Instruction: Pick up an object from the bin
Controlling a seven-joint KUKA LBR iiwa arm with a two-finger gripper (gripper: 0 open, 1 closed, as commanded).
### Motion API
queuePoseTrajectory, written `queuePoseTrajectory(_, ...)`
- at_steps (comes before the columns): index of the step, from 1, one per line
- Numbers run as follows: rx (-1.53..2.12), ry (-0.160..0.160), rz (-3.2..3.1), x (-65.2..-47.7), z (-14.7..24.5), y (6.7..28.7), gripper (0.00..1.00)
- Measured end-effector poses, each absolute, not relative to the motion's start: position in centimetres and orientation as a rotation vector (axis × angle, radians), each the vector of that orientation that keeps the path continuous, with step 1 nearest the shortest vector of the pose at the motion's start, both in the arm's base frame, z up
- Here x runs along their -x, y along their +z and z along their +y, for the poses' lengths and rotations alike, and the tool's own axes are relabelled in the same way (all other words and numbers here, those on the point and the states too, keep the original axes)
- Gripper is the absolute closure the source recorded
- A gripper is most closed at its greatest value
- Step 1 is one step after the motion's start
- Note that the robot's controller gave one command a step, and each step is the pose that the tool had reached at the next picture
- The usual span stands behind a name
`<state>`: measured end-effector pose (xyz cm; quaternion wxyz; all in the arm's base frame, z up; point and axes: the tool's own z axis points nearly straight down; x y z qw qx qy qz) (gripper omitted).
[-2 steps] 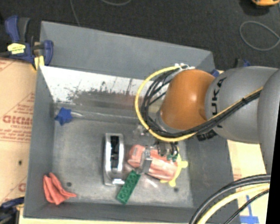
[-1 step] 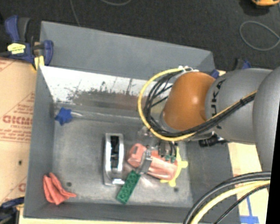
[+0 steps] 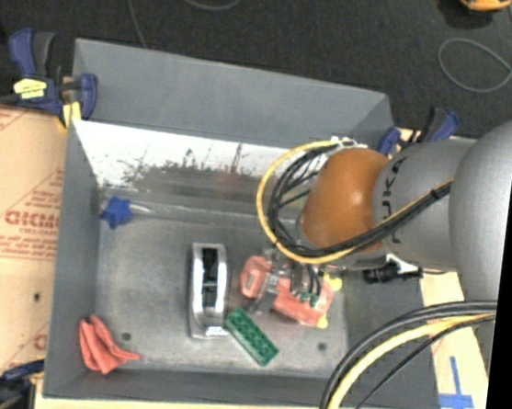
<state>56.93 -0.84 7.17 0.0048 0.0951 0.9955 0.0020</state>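
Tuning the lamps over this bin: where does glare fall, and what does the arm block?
In the camera view, glare washes the bin's back wall; small highlights sit on the silver metal object mid-floor; the arm's orange cover blocks the floor beside the orange-pink thing under the gripper.

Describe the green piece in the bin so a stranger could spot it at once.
In the grey bin, look at the floor's lower middle, beside the silver-and-black gadget. The green block lies slanted at its lower right: the only green thing, flat and studded.

Pincer (image 3: 285,284) low over pink/orange toy (image 3: 305,311) mid-right of bin (image 3: 149,169), green brick (image 3: 252,336) + silver tool (image 3: 206,291) just beside
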Motion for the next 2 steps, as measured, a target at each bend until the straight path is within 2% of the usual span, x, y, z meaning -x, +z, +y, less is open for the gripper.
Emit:
queuePoseTrajectory(1, -0.298, 0.006, 3.118, -56.9, -0.8, 7.2, 1.0)
queuePoseTrajectory(2, -0.33, 0.006, 3.118, -57.9, -0.9, 16.3, 1.0)
